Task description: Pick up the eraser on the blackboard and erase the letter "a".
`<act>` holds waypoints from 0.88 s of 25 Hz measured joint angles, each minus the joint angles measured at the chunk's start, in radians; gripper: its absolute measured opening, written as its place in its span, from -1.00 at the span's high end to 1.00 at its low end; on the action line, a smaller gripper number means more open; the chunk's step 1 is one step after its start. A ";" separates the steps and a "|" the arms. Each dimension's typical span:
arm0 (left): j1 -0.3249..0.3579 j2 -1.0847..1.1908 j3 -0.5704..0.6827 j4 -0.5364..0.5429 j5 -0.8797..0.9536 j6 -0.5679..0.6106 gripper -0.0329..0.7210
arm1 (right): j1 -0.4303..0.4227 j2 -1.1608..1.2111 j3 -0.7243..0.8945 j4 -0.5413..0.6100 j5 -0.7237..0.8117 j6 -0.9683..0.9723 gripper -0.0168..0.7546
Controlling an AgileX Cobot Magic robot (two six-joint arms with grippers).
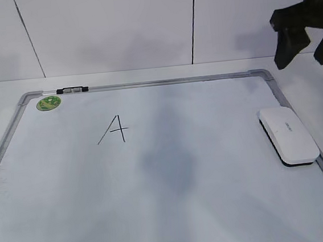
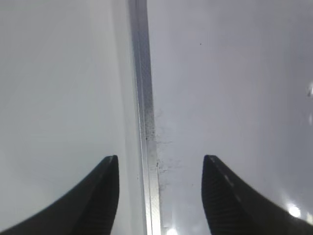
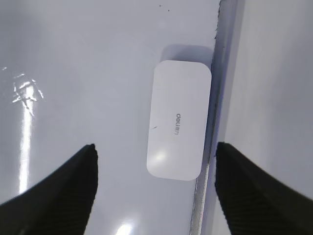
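The eraser (image 1: 289, 134), a white rounded block with a dark underside, lies on the blackboard (image 1: 146, 83) against its right frame. An angular capital "A" (image 1: 115, 129) is drawn left of centre. No lowercase "a" with a round loop shows anywhere on the board. My right gripper (image 1: 304, 61) is open and empty, up in the air behind the board's far right corner. In the right wrist view the eraser (image 3: 178, 125) lies below and ahead of its open jaws (image 3: 156, 145). My left gripper (image 2: 160, 157) is open and empty above the board's frame (image 2: 142, 73); it is out of the exterior view.
A round green sticker (image 1: 49, 102) sits in the board's far left corner. A small black and silver piece (image 1: 73, 90) sits on the top frame. The board lies on a white table before a white panelled wall. The board's right frame (image 3: 222, 73) runs beside the eraser.
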 joint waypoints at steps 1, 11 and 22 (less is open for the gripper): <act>0.000 -0.034 0.007 -0.008 0.000 -0.004 -0.17 | 0.000 -0.023 0.000 0.000 0.000 0.000 -0.58; -0.005 -0.424 0.229 -0.022 0.021 -0.026 -0.14 | 0.002 -0.341 0.239 0.000 0.007 -0.018 -0.57; -0.006 -0.922 0.607 -0.012 0.025 -0.026 -0.09 | 0.002 -0.840 0.615 0.007 0.017 -0.012 -0.56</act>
